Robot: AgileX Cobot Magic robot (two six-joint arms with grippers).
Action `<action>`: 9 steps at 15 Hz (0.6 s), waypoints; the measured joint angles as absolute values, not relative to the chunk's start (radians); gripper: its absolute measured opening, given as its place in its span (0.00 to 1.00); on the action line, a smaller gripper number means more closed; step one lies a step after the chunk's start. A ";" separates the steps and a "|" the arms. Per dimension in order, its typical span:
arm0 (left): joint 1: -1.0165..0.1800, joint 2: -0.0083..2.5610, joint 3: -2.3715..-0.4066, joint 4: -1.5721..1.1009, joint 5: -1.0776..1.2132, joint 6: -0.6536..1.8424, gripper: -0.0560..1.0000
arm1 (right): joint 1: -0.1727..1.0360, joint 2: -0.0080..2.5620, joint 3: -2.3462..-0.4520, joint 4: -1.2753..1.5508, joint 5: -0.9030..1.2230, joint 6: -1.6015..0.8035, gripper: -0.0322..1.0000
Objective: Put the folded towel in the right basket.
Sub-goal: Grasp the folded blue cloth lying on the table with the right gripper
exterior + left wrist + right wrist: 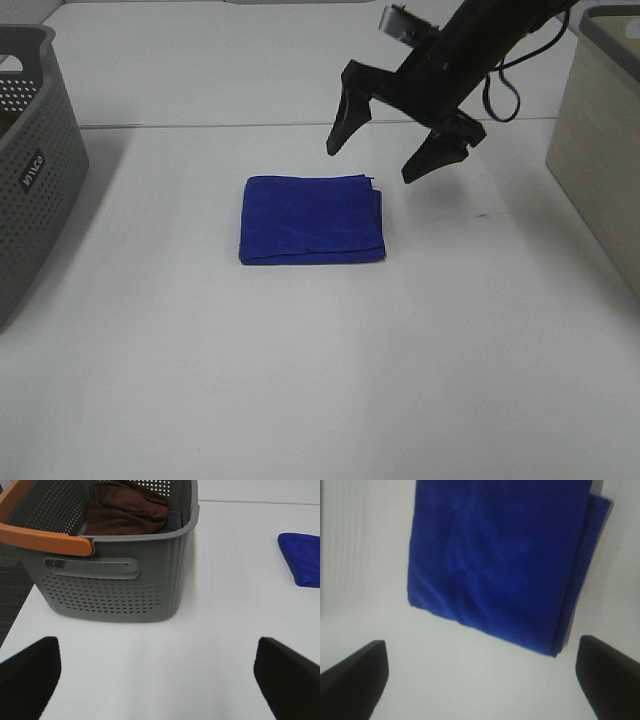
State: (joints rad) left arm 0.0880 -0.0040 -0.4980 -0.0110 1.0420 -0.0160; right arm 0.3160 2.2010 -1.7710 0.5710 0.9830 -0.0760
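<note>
The folded blue towel (312,220) lies flat on the white table, near the middle. My right gripper (372,162) hangs open above the towel's far right corner, not touching it. In the right wrist view the towel (500,560) fills the space ahead of the open gripper (480,680), with both fingers apart and empty. The right basket (600,150), beige-sided with a grey rim, stands at the right edge of the table. My left gripper (160,680) is open and empty, and it is out of the exterior high view. The towel also shows in the left wrist view (302,565).
A grey perforated basket (30,170) stands at the left edge of the table. In the left wrist view this basket (120,575) has an orange handle (47,539) and holds a brown towel (125,510). The table's back edge (200,125) runs behind the towel.
</note>
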 joint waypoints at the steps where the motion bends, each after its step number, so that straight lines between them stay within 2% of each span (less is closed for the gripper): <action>1: 0.088 -0.004 -0.498 -0.011 1.042 -0.016 0.97 | 0.316 2.261 -1.814 0.567 0.983 -0.068 0.96; 3: 0.088 -0.004 -0.498 -0.012 1.042 -0.016 0.97 | 0.301 2.361 -1.886 0.544 0.991 -0.043 0.96; 9: 0.088 -0.004 -0.498 -0.021 1.042 -0.016 0.97 | 0.258 2.454 -1.921 0.574 1.004 -0.033 0.95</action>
